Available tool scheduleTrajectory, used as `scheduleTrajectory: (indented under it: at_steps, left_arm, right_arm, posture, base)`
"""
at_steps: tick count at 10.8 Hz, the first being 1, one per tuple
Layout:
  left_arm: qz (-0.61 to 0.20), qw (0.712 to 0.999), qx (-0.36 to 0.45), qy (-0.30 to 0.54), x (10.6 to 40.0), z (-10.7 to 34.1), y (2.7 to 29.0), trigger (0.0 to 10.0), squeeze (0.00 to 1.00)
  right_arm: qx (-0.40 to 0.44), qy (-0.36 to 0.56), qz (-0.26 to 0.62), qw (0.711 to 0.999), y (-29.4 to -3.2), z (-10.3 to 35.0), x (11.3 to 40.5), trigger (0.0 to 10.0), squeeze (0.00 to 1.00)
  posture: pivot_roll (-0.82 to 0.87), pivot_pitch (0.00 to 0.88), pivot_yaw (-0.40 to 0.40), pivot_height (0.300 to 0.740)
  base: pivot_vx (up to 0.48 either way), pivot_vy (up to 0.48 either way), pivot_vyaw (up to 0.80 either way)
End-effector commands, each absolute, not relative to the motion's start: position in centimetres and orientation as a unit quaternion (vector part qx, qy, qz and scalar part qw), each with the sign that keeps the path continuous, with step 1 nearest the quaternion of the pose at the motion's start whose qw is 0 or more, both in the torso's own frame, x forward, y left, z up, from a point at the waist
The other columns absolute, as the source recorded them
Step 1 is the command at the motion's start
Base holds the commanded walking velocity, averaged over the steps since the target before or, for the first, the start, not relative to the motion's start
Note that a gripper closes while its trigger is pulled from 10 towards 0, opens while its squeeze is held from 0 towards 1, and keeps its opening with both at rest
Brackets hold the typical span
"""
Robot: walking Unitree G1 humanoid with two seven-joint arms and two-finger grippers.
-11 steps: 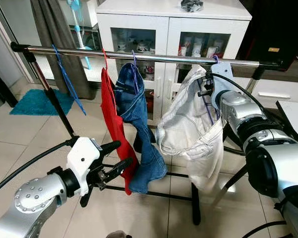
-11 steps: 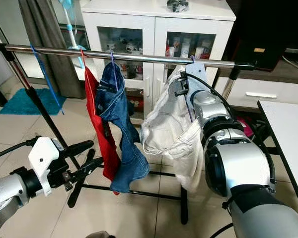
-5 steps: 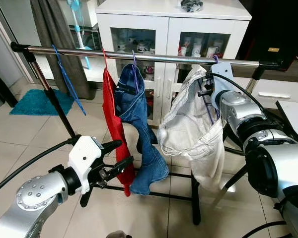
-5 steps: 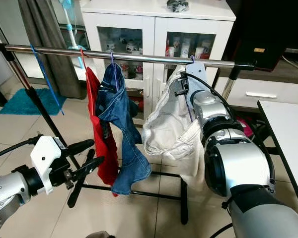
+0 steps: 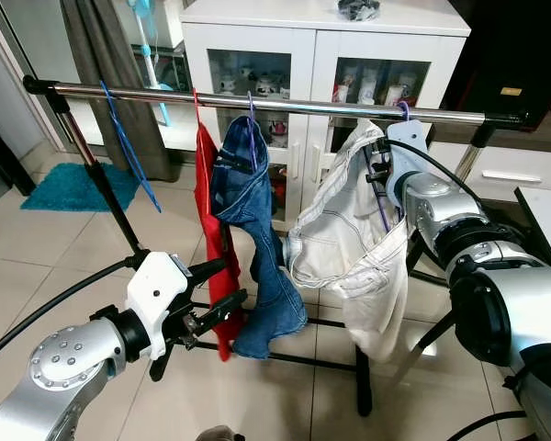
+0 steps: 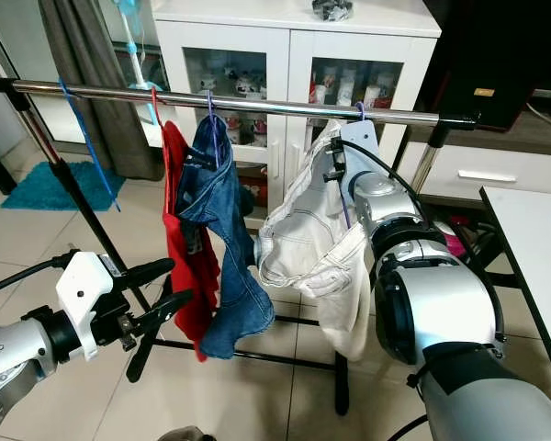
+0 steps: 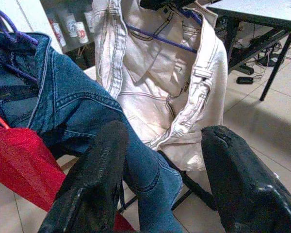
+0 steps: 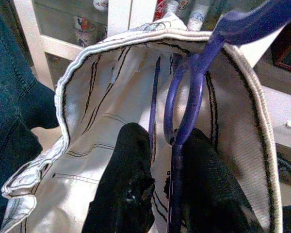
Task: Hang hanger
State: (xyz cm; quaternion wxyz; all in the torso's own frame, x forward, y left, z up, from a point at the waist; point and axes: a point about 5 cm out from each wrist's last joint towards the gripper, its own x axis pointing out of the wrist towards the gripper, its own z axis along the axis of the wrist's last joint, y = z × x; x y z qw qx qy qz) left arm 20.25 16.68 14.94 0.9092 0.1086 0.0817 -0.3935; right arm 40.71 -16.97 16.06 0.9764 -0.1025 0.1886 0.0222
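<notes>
right pincer [image 8: 167, 194] pinching purple hanger [image 8: 191, 92] neck inside white jeans [image 5: 349, 248] | hook [image 5: 402, 108] at rail [image 5: 331, 108], seating unclear | risk: letting go before hook is over rail drops jeans to floor; pull may drag rack | left pincer [image 5: 222, 296] spread, empty, near red cloth [image 5: 216, 239], may snag

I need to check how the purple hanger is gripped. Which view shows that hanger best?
The right wrist view: the purple hanger runs between the right gripper's black fingers, inside the white jeans. The eye views show its hook over the rail and a thin purple line. The left wrist view shows its bar across the jeans.
</notes>
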Motion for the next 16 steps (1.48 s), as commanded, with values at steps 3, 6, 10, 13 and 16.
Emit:
scheduleTrajectory:
  at_steps: [3, 6, 10, 13, 16]
  left_arm:
    - [-0.390, 0.909, 0.117, 0.088, 20.3, 14.8, 17.0, 10.0, 0.00]
    - [-0.389, 0.910, 0.118, 0.087, 20.4, 14.8, 16.9, 10.0, 0.00]
    - [-0.374, 0.918, 0.107, 0.080, 21.2, 14.5, 16.8, 10.0, 0.00]
    - [-0.279, 0.955, 0.076, 0.061, 22.9, 14.1, 16.2, 10.0, 0.00]
    - [-0.223, 0.970, 0.087, 0.045, 23.1, 13.1, 15.3, 10.0, 0.00]
  right_arm:
    - [-0.083, 0.186, 0.018, 0.979, -16.7, 16.2, 40.8, 0.0, 0.00]
    - [-0.079, 0.183, 0.019, 0.980, -16.7, 16.4, 40.9, 0.0, 0.00]
    - [-0.065, 0.165, 0.034, 0.984, -15.8, 16.8, 41.0, 0.0, 0.00]
    - [-0.061, 0.116, 0.051, 0.990, -15.7, 18.2, 41.4, 0.0, 0.00]
    - [-0.034, 0.041, 0.048, 0.997, -16.4, 18.4, 41.0, 0.0, 0.00]
  posture:
    - [0.12, 0.000, 0.024, 0.740]
    - [0.11, 0.000, 0.026, 0.740]
    - [0.08, 0.000, 0.037, 0.740]
    - [0.06, 0.000, 0.021, 0.740]
    - [0.03, 0.000, 0.029, 0.740]
  base:
    - [0.000, 0.000, 0.00]
    - [0.000, 0.000, 0.00]
    - [0.000, 0.000, 0.00]
    - [0.000, 0.000, 0.00]
    - [0.000, 0.000, 0.00]
